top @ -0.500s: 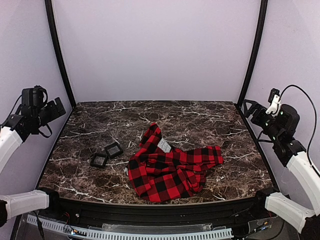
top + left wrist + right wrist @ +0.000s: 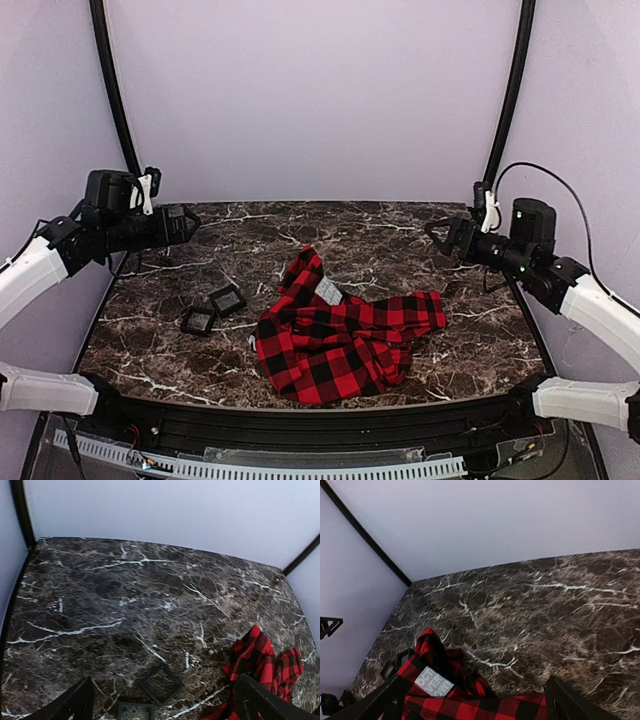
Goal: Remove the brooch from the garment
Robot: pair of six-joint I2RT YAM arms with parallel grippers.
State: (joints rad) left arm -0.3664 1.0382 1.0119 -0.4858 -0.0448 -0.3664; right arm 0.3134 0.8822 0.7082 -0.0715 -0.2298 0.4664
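Red-and-black plaid garment (image 2: 340, 345), crumpled in a heap, front centre, grey lettered patch (image 2: 328, 290) facing up

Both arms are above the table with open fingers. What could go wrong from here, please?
1. I see no brooch on the crumpled garment; it may be hidden in a fold, and the pale label could be mistaken for it.
2. The garment lies loose, so a pull could lift all of the cloth.
3. Two black frames lie just left of it; dragged cloth may push them.
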